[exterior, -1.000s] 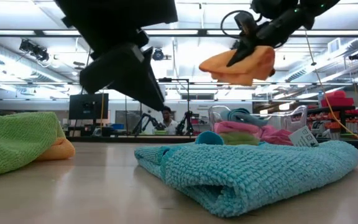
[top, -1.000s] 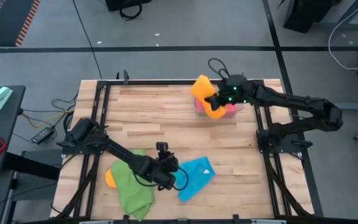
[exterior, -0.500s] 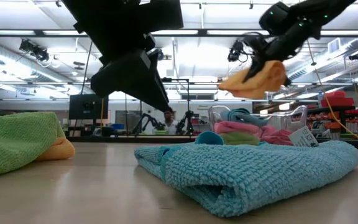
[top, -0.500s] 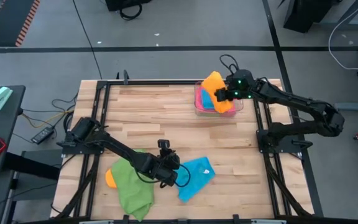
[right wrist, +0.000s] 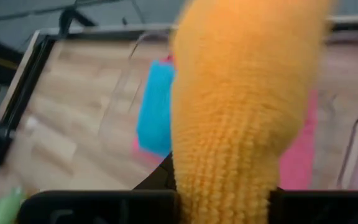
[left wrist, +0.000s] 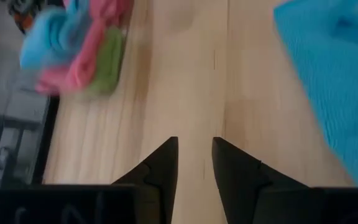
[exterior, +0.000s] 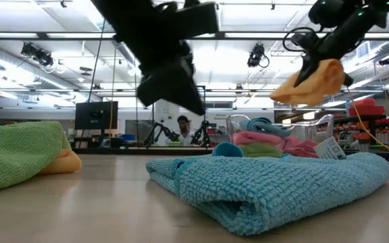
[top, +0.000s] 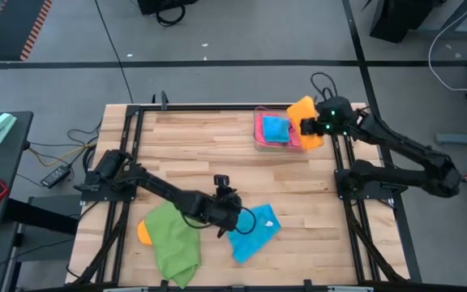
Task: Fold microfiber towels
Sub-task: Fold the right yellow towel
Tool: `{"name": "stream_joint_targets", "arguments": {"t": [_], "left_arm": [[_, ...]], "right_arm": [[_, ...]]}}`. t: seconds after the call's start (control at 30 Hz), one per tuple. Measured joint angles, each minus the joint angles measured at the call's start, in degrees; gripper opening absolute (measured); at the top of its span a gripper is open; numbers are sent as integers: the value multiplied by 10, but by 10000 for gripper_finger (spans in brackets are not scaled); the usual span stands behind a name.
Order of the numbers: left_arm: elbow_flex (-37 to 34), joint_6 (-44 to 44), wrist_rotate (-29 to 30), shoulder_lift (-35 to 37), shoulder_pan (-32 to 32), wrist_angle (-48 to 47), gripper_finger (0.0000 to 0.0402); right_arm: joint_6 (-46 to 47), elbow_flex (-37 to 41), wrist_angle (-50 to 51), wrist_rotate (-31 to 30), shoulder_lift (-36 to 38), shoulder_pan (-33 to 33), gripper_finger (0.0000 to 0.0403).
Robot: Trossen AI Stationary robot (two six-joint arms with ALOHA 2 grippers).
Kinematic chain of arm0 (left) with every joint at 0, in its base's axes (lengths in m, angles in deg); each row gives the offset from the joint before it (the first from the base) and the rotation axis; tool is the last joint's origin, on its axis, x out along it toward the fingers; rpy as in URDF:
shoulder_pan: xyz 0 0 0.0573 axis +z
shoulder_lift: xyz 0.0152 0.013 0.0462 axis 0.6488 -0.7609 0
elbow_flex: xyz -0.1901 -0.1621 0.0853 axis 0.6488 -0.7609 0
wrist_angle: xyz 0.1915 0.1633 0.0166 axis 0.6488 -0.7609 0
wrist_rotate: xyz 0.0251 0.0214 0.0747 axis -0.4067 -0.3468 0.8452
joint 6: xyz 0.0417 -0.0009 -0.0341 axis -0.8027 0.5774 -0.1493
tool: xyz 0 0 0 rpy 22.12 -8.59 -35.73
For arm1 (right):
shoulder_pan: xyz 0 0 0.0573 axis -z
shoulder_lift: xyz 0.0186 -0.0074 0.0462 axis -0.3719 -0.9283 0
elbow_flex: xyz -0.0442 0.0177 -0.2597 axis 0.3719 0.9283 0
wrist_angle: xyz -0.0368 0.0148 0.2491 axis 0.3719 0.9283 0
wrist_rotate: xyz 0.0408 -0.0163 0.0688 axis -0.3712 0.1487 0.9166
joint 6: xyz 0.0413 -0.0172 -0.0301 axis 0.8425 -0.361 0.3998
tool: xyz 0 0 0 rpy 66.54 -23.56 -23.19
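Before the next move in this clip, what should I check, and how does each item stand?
1. Right claw shut on the bright orange microfiber towel: ok.
2. Orange towel lifted off the wooden table: ok.
3. Left claw holds nothing, fingers slightly apart: ok.
4. Sky-blue microfiber towel lies folded on the table: ok.
5. Green microfiber towel folded: not ok, bunched.
6. Clear plastic tray holds more towels: ok.

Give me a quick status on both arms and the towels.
Right tool shut on orange towel, lifted by the clear tray. Left tool empty, slightly parted, beside sky-blue towel. Nothing in the way.
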Motion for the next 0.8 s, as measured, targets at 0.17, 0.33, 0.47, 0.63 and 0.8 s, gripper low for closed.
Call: {"name": "stream_joint_targets", "arguments": {"t": [0.17,0.33,0.47,0.63,0.8], "left_arm": [[0,-62,-2,0,16,59,107],[0,-82,-15,0,24,88,107],[0,-98,-19,0,26,126,107],[0,-148,-21,0,26,183,105],[0,-164,-22,0,26,199,103]], "right_arm": [[-13,45,-5,1,29,-79,38],[8,115,-82,-54,50,-201,38],[-3,137,-140,-121,47,-276,38],[-32,137,-179,-201,28,-353,38],[-36,137,-220,-278,-26,-432,38]]}}
